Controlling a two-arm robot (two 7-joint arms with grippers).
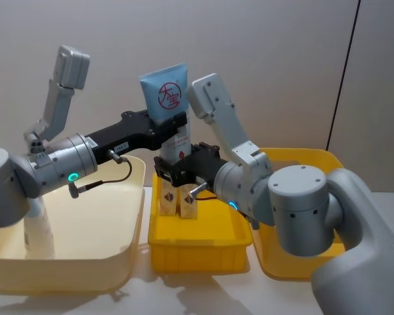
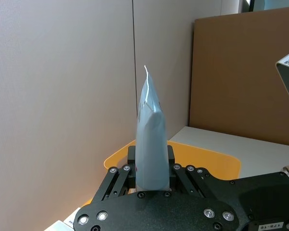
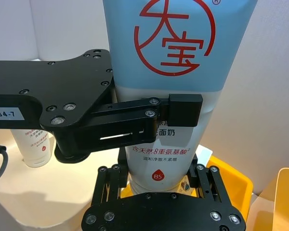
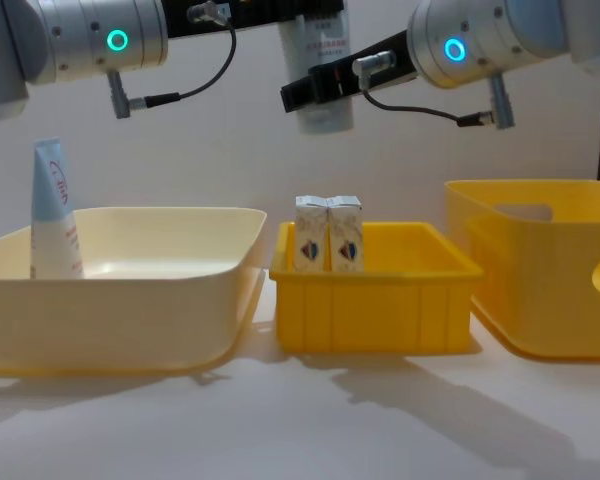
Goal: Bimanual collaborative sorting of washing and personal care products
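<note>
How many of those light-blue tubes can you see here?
2. One tube is held up in the air above the small yellow bin, gripped by both end effectors. The other tube stands upright in the cream bin. More may be hidden.

Light-blue tube (image 3: 178, 72): red circle logo with Chinese characters 大宝, small ® at the top right of the circle. Lower white part of the tube carries print, roughly 洁面奶 in dark and, in red, 含天然8重氨基酸, a smaller line beneath, and a red drop marked B5. White sticker (image 3: 7, 114) on the black gripper body reads 184-7. Label (image 2: 269, 225) at the edge of the black plate reads 178-10, shown upside down. Second tube (image 3: 37, 143) has red print, too small to read.
</note>
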